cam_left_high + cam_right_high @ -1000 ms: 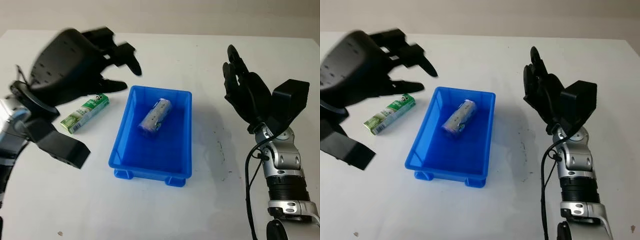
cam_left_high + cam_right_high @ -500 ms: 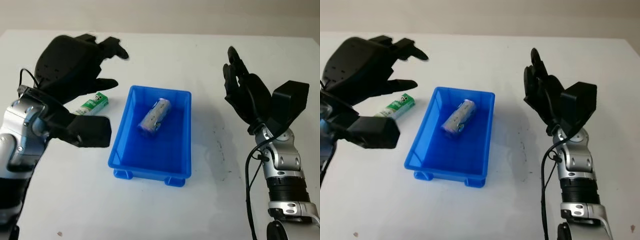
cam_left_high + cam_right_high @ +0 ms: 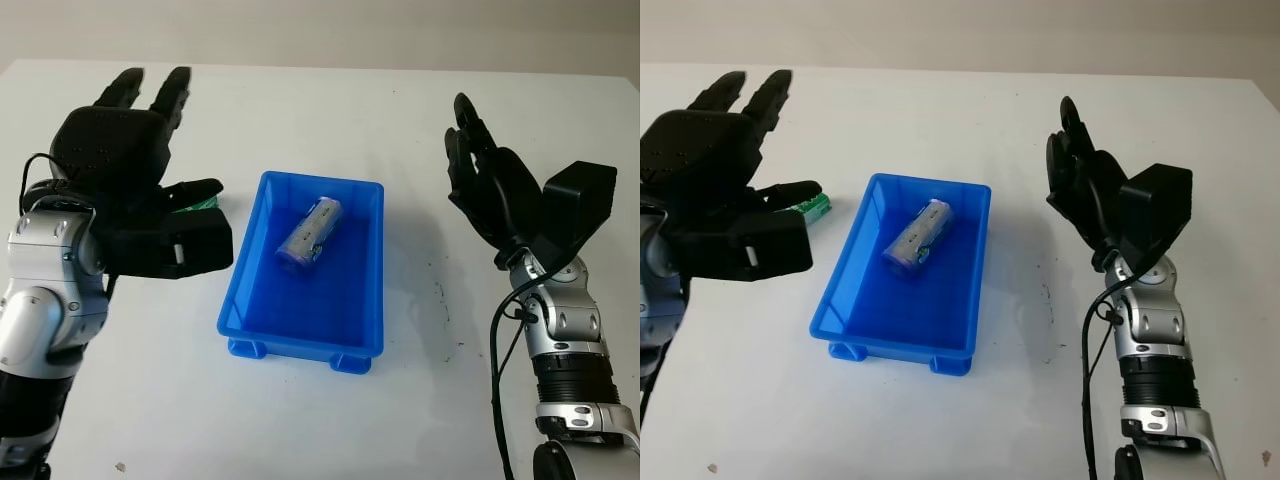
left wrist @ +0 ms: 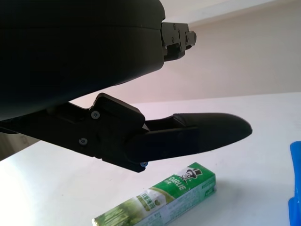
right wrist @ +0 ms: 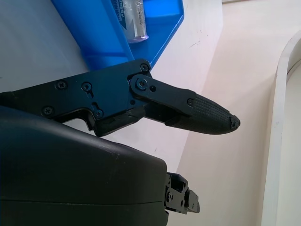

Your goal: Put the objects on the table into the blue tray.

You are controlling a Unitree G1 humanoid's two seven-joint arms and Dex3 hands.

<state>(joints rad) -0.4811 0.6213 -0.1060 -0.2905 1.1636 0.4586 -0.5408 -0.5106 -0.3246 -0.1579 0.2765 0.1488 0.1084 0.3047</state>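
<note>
The left hand (image 3: 120,150) has swung down over the box (image 4: 160,200) beside the tray (image 3: 355,330), open and empty. A pickup looks next; the right hand (image 3: 490,190) waits open across the tray.

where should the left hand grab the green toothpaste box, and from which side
Grip the green box across its narrow width, near the middle, coming from above. It lies flat on the table left of the blue tray, long and slim, so only the long sides probably fit the fingers. The open left hand hovers over it.

One blue tray (image 3: 355,300); one silver cylindrical packet (image 3: 310,232) inside it. One green toothpaste box (image 4: 160,200) on the bench (image 3: 330,420). Two black hands: left hand (image 3: 125,185), right hand (image 3: 490,185).
</note>
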